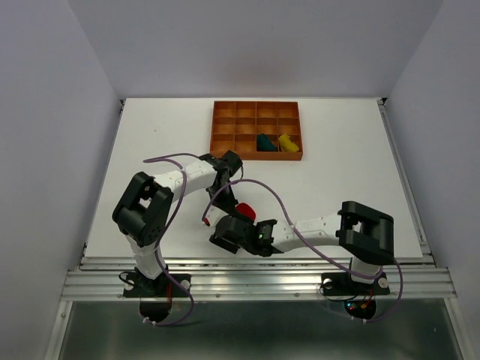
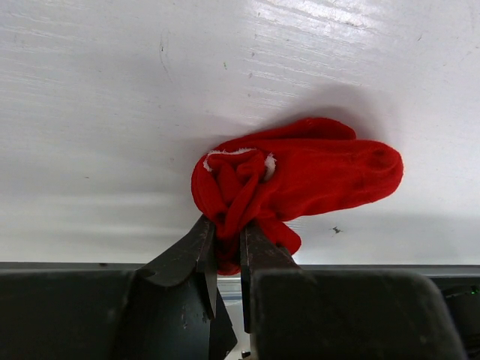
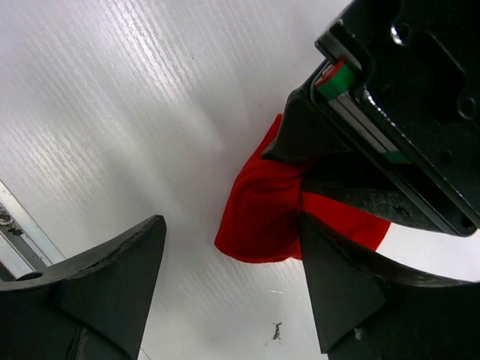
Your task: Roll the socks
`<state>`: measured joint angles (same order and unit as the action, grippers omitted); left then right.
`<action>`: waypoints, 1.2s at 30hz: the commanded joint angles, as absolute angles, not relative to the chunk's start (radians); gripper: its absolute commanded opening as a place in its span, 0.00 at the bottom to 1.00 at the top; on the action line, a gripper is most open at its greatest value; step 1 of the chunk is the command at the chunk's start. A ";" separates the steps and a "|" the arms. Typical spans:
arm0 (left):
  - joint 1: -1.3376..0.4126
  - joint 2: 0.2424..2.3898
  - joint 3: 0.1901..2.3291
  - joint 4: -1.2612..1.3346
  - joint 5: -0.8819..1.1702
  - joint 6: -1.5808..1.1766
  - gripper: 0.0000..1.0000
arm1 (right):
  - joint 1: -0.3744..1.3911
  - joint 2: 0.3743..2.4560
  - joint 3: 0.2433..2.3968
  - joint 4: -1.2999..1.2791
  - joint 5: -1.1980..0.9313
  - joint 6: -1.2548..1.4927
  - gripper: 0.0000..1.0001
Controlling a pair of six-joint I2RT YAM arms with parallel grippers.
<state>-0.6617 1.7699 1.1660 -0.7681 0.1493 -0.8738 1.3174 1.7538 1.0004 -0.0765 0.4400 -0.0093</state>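
Note:
The red sock [image 2: 300, 172] lies bunched on the white table [image 1: 172, 135], its toe pointing away from the crumpled cuff. My left gripper [image 2: 229, 225] is shut on that cuff end. In the top view the red sock [image 1: 245, 211] sits between the left gripper [image 1: 238, 196] and the right gripper [image 1: 229, 222]. My right gripper [image 3: 231, 225] is open, its fingers straddling the free end of the red sock [image 3: 259, 210], and the left gripper's black body [image 3: 375, 112] is close above. A dark teal sock [image 1: 265, 142] and a yellow sock [image 1: 288, 141] sit rolled in the tray.
The orange-brown gridded tray [image 1: 232, 120] stands at the back of the table. Purple cables [image 1: 259, 184] loop over both arms near the sock. The table's metal front rail [image 1: 255, 262] runs just in front of the right gripper.

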 commanded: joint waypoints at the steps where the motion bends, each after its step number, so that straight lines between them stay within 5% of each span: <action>1: -0.670 1.782 1.184 -0.815 0.130 -0.879 0.00 | 1.328 1.772 1.048 -0.069 0.465 -0.021 0.73; 10: -0.670 1.781 1.172 -0.793 0.147 -0.885 0.00 | 1.328 1.796 1.071 -0.075 0.520 -0.017 0.56; 12: -0.670 1.773 1.167 -0.793 0.147 -0.884 0.00 | 1.328 1.805 1.072 -0.078 0.526 -0.005 0.48; 13: -0.670 1.770 1.166 -0.792 0.147 -0.885 0.00 | 1.328 1.809 1.071 -0.080 0.531 -0.002 0.33; 14: -0.670 1.766 1.163 -0.788 0.149 -0.887 0.00 | 1.328 1.815 1.069 -0.078 0.541 0.002 0.29; 27: -0.669 1.724 1.135 -0.735 0.175 -0.884 0.00 | 1.299 1.807 1.020 -0.084 0.508 0.155 0.09; 31: -0.649 1.684 1.163 -0.686 0.184 -0.871 0.28 | 1.261 1.764 0.977 -0.066 0.416 0.167 0.08; 32: -0.646 1.674 1.169 -0.678 0.175 -0.868 0.45 | 1.252 1.741 0.967 -0.051 0.366 0.173 0.08; 34: -0.644 1.655 1.192 -0.670 0.163 -0.865 0.62 | 1.226 1.724 0.940 -0.035 0.305 0.189 0.07; 36: -0.635 1.643 1.203 -0.678 0.141 -0.862 0.66 | 1.201 1.709 0.927 -0.014 0.240 0.198 0.07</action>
<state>-0.6495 1.7214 1.1507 -0.6994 0.1665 -0.8696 1.2362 1.7317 0.9657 -0.0463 0.4114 0.1455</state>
